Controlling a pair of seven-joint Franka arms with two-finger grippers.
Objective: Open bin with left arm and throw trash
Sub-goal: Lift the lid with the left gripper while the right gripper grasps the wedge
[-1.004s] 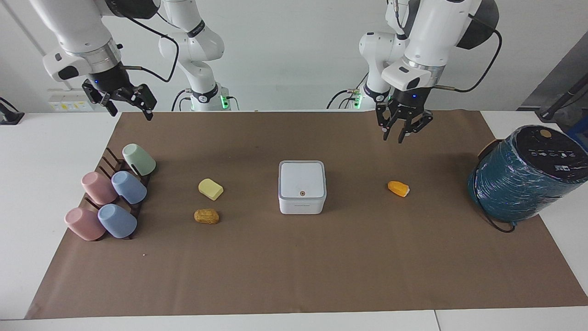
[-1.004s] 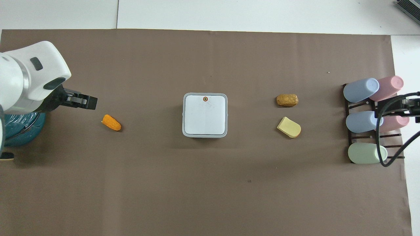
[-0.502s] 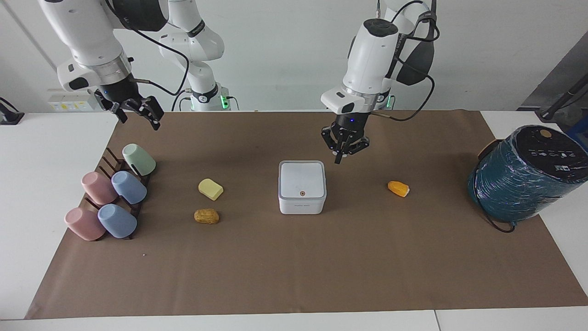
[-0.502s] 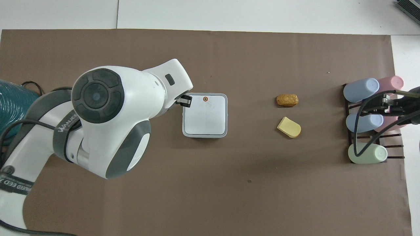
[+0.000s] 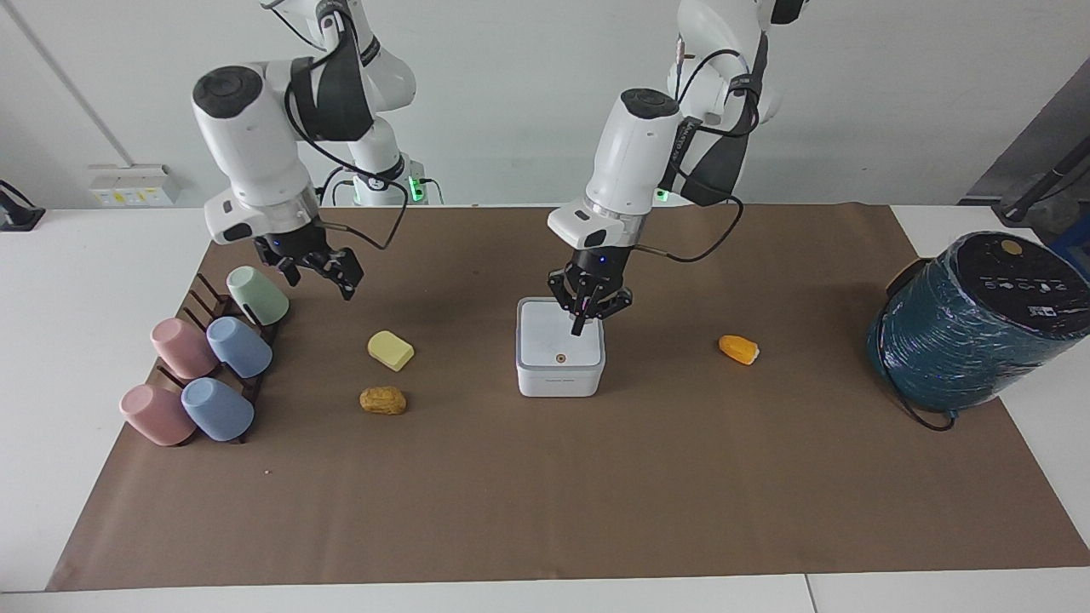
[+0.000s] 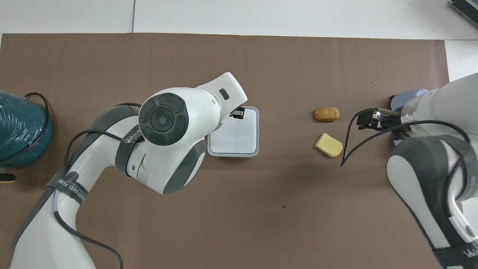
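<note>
The white bin [image 5: 559,347] stands mid-mat with its lid down; the orange dot [image 5: 560,358] is on the lid's edge farther from the robots. My left gripper [image 5: 582,322] is shut and points down just over the lid; I cannot tell if it touches. In the overhead view the left gripper [image 6: 238,112] and arm cover part of the bin [image 6: 239,140]. The pale yellow block [image 5: 391,350] and the golden-brown lump [image 5: 383,400] lie toward the right arm's end. The orange piece [image 5: 738,349] lies toward the left arm's end. My right gripper [image 5: 317,271] is open over the mat beside the yellow block.
A rack of pastel cups [image 5: 209,362] stands at the right arm's end of the brown mat. A big teal wrapped cylinder [image 5: 979,319] stands at the left arm's end. The yellow block [image 6: 329,145] and the brown lump [image 6: 327,114] show in the overhead view.
My left arm has swung from over the orange piece's side of the mat to over the bin lid and come down. My right gripper has moved in and down toward the yellow block.
</note>
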